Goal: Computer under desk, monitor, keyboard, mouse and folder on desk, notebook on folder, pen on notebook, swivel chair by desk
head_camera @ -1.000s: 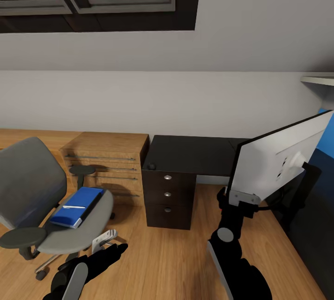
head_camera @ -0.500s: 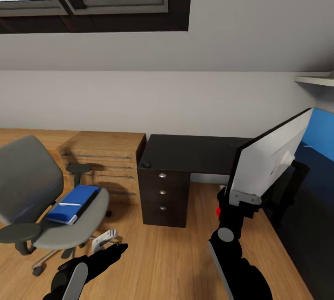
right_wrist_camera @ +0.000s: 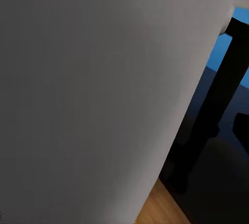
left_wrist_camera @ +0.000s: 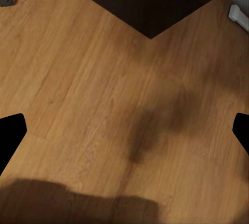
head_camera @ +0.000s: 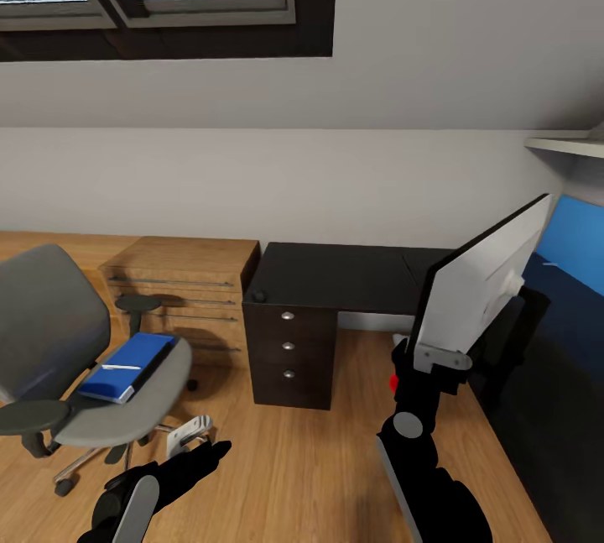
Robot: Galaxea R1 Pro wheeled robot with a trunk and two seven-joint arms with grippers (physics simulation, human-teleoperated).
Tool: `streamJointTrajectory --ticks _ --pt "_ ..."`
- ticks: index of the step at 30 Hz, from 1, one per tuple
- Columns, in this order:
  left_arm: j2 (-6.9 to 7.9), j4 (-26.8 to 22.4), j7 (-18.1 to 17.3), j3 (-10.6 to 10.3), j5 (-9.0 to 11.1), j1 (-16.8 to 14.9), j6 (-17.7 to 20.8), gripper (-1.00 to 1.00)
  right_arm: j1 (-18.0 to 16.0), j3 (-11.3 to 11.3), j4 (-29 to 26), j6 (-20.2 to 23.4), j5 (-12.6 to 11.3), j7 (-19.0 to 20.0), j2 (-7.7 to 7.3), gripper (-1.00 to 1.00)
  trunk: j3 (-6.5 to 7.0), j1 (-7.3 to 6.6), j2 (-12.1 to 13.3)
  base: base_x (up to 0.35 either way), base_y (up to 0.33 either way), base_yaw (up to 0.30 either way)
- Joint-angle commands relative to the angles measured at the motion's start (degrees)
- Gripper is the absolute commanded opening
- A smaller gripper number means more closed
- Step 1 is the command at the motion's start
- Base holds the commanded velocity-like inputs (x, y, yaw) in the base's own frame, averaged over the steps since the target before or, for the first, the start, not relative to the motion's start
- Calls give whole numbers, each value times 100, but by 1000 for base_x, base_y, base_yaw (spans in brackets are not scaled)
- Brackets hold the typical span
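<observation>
Over the table's right edge: monitor [head_camera: 478, 291], tilted, clamped in right hand [head_camera: 429, 356], not yet set down.
Left hand [left_wrist_camera: 124, 130]: wide, empty.
Folder [head_camera: 126, 367]: on swivel chair [head_camera: 59, 341], unmoved.

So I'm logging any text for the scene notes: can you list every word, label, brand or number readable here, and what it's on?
None readable in any view.
The monitor: its light back is plain, no brand mark visible.
The folder on the swivel chair: a thin white stripe only, no lettering to make out.
The desk drawers: round knobs, no labels.
A small red spot by the right pincer: too small to tell.
</observation>
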Motion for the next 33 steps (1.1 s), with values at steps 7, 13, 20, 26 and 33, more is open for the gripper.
streamJointTrajectory --ticks 7,13,20,26,33 --pt "-4 -7 46 10 61 -4 27 100 -4 20 4 41 22 -14 7 100 -6 0 -4 0 -1 0" --pt "-4 -7 45 11 68 -4 27 100 -4 21 1 36 20 -15 7 100 -6 0 -4 0 0 0" --pt "-4 -7 45 14 70 -4 27 100 -4 25 1 52 19 -22 7 100 -6 0 -4 0 0 0" --pt "-4 -7 45 10 70 -4 27 100 -4 24 1 52 19 -22 6 100 -6 0 -4 -149 -147 0" --pt "-4 -7 40 18 78 -4 27 100 -4 22 1 52 19 -22 0 100 -6 0 -4 -60 -15 0"
